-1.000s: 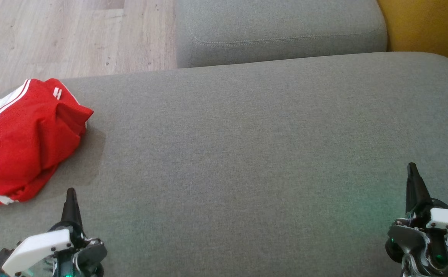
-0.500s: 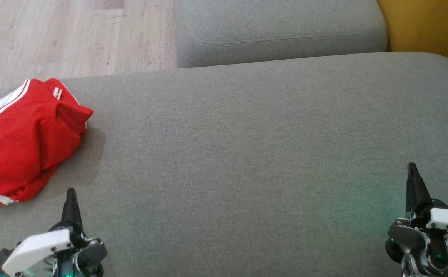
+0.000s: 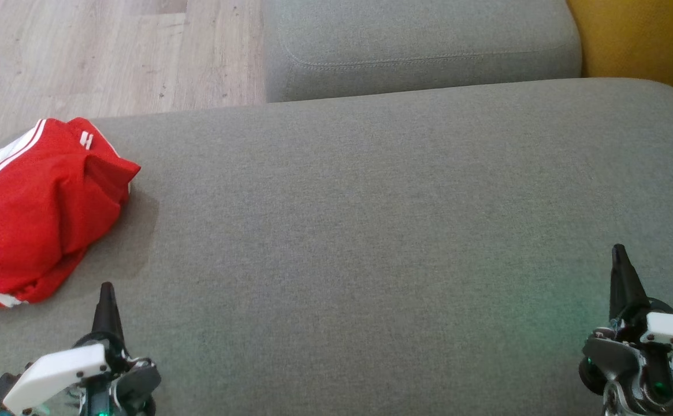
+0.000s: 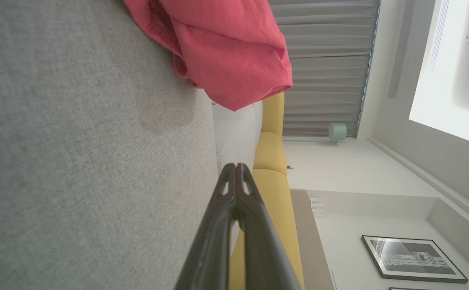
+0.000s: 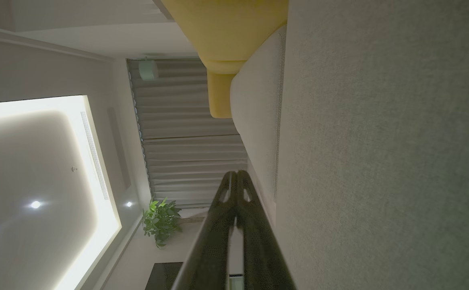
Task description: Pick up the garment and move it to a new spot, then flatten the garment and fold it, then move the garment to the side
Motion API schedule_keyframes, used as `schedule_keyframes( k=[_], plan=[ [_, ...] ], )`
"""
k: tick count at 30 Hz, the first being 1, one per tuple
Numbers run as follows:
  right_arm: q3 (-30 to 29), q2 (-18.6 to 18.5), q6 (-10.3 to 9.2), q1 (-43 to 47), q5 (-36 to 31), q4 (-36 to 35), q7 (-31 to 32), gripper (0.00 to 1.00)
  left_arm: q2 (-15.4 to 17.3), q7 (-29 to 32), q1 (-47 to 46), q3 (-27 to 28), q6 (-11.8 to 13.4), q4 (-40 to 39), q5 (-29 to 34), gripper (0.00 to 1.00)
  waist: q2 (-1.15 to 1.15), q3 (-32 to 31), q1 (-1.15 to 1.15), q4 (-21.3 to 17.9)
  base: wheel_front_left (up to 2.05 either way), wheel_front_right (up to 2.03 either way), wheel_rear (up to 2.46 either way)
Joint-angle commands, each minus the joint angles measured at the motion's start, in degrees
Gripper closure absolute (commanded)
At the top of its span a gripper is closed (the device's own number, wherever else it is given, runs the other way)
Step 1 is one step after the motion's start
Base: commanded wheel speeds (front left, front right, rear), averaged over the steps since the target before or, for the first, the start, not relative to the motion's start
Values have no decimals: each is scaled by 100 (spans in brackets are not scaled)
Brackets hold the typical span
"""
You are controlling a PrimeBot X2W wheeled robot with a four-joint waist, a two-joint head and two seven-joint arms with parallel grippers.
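Note:
The garment, red mesh with white stripes, lies bunched at the far left edge of the grey cushion. The left wrist view shows the garment ahead of my fingers, along the upper edge. My left gripper hovers at the lower left, just below and right of the cloth, shut with nothing in it; in its own view the left gripper has its tips pressed together. At the lower right my right gripper is also shut and empty, far from the cloth, and the right gripper shows closed tips.
A second grey cushion sits behind the main one. Wooden floor lies beyond the left edge, close to the cloth. A yellow seat stands at the back right. A faint dark patch marks the cushion beside the cloth.

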Motion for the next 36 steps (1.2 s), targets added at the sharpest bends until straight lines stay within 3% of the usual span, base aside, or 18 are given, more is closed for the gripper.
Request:
schedule_keyframes(
  k=[1,8,9,10,11,23,36],
  plan=[
    [118,-29,45,-315,-17,-181,35,100,23,42,-293,201,-37,-163,53,100,0,0,0,0,0,0,0],
    [118,-29,45,-315,-16,-181,35,100,23,42,-293,201,-37,-163,53,100,0,0,0,0,0,0,0],
    [0,0,0,0,0,0,0,0,0,0,0,0,-1,0,0,0,0,0,0,0,0,0,0],
    [4,1,0,7,1,29,-3,100,-1,-6,5,-6,4,30,0,100,0,0,0,0,0,0,0],
    [11,4,-1,27,-1,79,-6,0,-1,-9,22,-15,5,85,1,0,0,0,0,0,0,0,0],
    [127,-1,3,80,-453,-56,-195,0,1,-197,53,-140,39,8,186,0,0,0,0,-9,0,0,0],
    [313,-3,8,141,-1736,-358,-414,0,4,-415,101,-279,126,-120,1100,0,0,8,0,-15,0,0,0]
  ],
)
